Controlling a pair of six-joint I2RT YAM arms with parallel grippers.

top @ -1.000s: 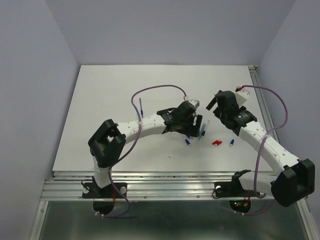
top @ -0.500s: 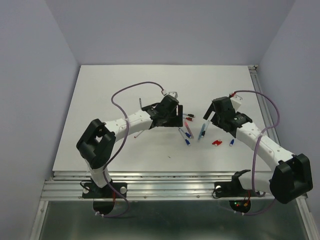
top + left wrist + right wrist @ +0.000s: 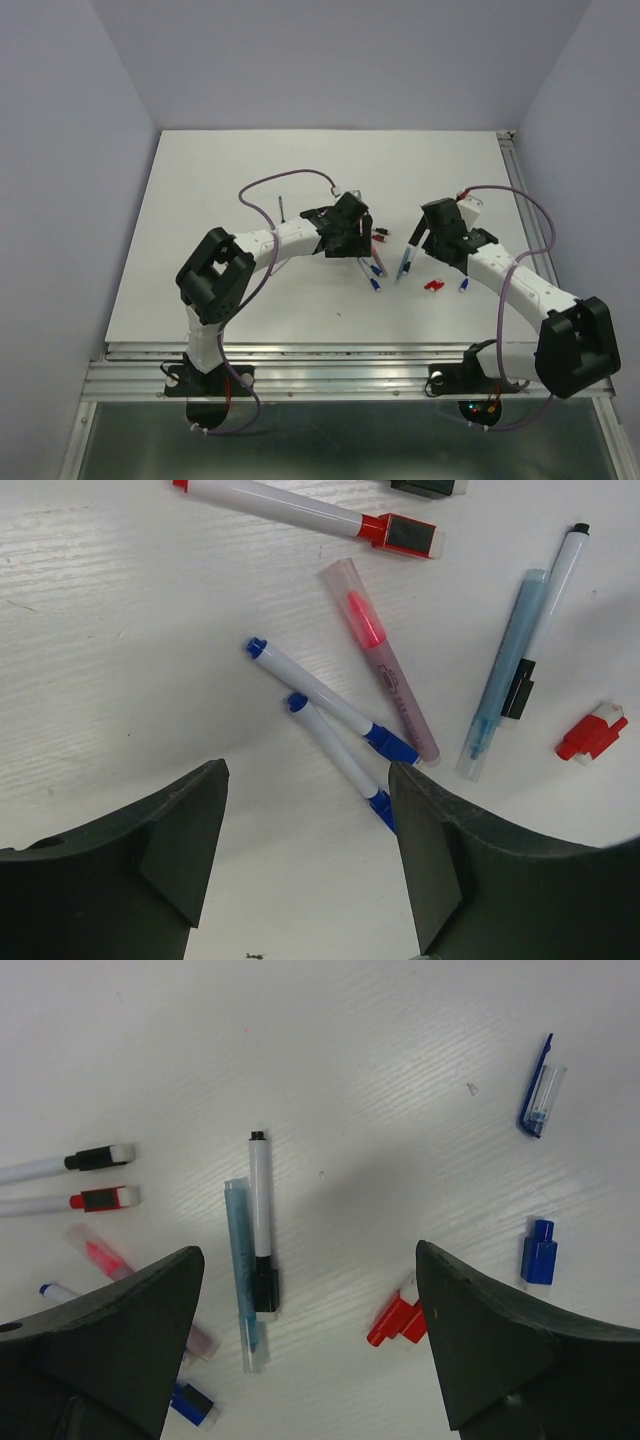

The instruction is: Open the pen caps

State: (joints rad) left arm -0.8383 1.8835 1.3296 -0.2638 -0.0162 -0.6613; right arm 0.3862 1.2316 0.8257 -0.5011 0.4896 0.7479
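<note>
Several pens lie between my grippers. In the left wrist view I see two white pens with blue caps (image 3: 389, 745), a red-capped pen (image 3: 399, 532), a pink highlighter (image 3: 385, 670), a pale blue pen (image 3: 500, 670) and a black-capped pen (image 3: 517, 688). Two loose red caps (image 3: 398, 1319), a loose blue cap (image 3: 538, 1252) and a clear blue clip cap (image 3: 540, 1100) lie apart on the table. My left gripper (image 3: 308, 772) is open and empty above the blue-capped pens. My right gripper (image 3: 308, 1252) is open and empty above the black-capped pen (image 3: 262, 1230) and the red caps.
The white table (image 3: 220, 170) has walls on three sides and a metal rail (image 3: 300, 365) at the near edge. A thin dark pen (image 3: 283, 209) lies alone, left of the left gripper. Purple cables loop over both arms.
My left gripper has moved slightly left, still above the pen cluster, and its elbow has shifted. My right gripper has moved lower and nearer, over the pens. Both stay open.
</note>
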